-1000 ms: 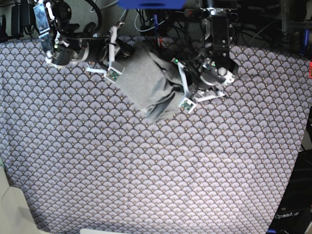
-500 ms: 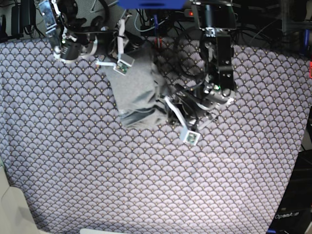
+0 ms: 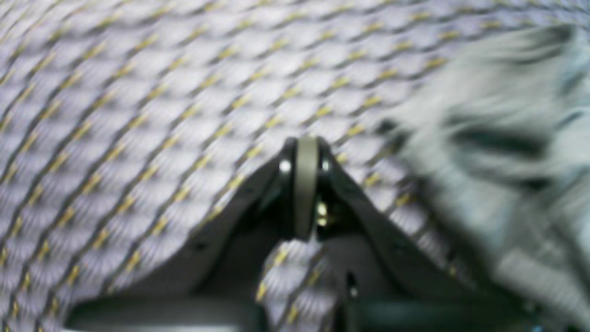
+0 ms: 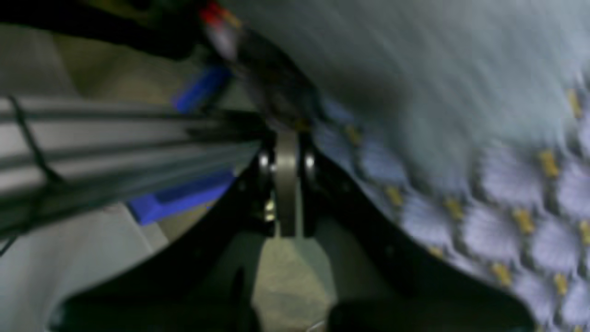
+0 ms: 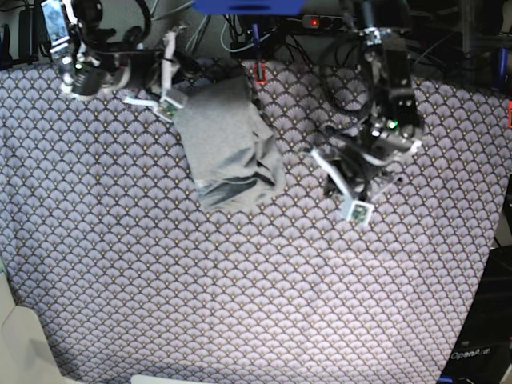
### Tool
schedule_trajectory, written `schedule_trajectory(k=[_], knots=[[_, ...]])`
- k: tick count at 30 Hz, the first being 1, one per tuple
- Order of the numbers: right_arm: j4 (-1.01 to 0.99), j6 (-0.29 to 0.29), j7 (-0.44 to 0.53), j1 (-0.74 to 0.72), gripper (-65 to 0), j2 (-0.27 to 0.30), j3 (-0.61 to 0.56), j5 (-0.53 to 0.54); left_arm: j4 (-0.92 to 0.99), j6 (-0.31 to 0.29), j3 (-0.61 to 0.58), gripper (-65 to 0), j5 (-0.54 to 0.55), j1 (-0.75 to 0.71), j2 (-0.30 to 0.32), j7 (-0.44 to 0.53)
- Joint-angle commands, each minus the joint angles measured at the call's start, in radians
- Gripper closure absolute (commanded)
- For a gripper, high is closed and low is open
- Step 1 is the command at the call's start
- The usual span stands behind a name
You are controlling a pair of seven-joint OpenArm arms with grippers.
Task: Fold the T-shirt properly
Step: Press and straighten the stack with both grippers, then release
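Now, scanning the base view from its left edge: my right gripper (image 5: 170,102) is at the far rim of the tablecloth (image 5: 240,304), jaws pressed together with nothing between them. In its own wrist view the grey pads (image 4: 286,184) meet flat and no cloth is caught; that view is motion-blurred, so I can't judge more than that. I read it as still moving out of the way so it won't drag the fabric.

Just beside that gripper, on the side toward the other arm, lies the T-shirt (image 5: 230,144), a compact grey bundle flat on the tablecloth, nearer end bunched with a few creases. Neither arm touches it, far as I can tell. Looks folded down small already, so I judge the task near its end, maybe a tidy-up left.

Further across, well apart from the shirt, my left gripper (image 5: 358,210) hangs over bare tablecloth, also clamped shut and empty. Its wrist view shows the closed pads (image 3: 306,184) over the fan pattern with the shirt off to one side, blurred. Probably clear of the fold to avoid snagging it.
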State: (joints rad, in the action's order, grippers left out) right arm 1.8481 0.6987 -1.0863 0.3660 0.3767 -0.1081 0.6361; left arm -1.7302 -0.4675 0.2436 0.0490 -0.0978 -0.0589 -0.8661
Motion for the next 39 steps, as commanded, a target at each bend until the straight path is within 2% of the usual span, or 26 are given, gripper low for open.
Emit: schedule_trajectory(k=[1, 6, 12, 18, 22, 27, 34, 37, 39], knots=[[0.022, -0.001, 0.018, -0.002, 0.0, 0.018, 0.032, 0.018, -0.021, -0.006, 0.009, 0.0, 0.015, 0.0, -0.006, 0.012], [0.023, -0.001, 0.013, 0.003, 0.0, 0.037, 0.132, 0.023, -0.015, -0.01, 0.003, 0.0, 0.016, -0.02, -0.022, 0.018], [0.023, -0.001, 0.016, -0.011, 0.0, 0.038, 0.167, 0.02, -0.004, -0.003, -0.065, 0.0, 0.007, 0.007, -0.098, 0.018], [0.022, -0.001, 0.016, -0.065, 0.0, 0.025, 0.094, 0.021, 0.158, -0.001, -0.083, 0.0, 0.015, 0.103, -0.098, 0.034], [0.022, -0.001, 0.011, -0.078, 0.0, -0.029, 0.066, 0.02, 0.27, -0.001, -0.088, 0.0, 0.016, 0.14, -0.098, 0.144], [0.023, -0.001, 0.01, -0.071, 0.0, -0.066, 0.061, 0.02, 0.367, -0.001, -0.088, 0.0, 0.018, 0.185, -0.098, 0.183], [0.023, -0.001, 0.016, -0.043, 0.0, -0.061, 0.008, 0.02, 0.45, -0.001, -0.089, 0.0, 0.176, 0.249, -0.098, 0.215], [0.022, -0.001, 0.016, -0.04, 0.0, -0.06, 0.012, 0.018, 0.474, -0.001, -0.089, 0.0, 0.203, 0.266, -0.098, 0.232], [0.022, -0.001, 0.016, -0.04, 0.0, -0.04, 0.018, 0.018, 0.465, -0.001, -0.089, 0.0, 0.205, 0.263, -0.098, 0.23]])
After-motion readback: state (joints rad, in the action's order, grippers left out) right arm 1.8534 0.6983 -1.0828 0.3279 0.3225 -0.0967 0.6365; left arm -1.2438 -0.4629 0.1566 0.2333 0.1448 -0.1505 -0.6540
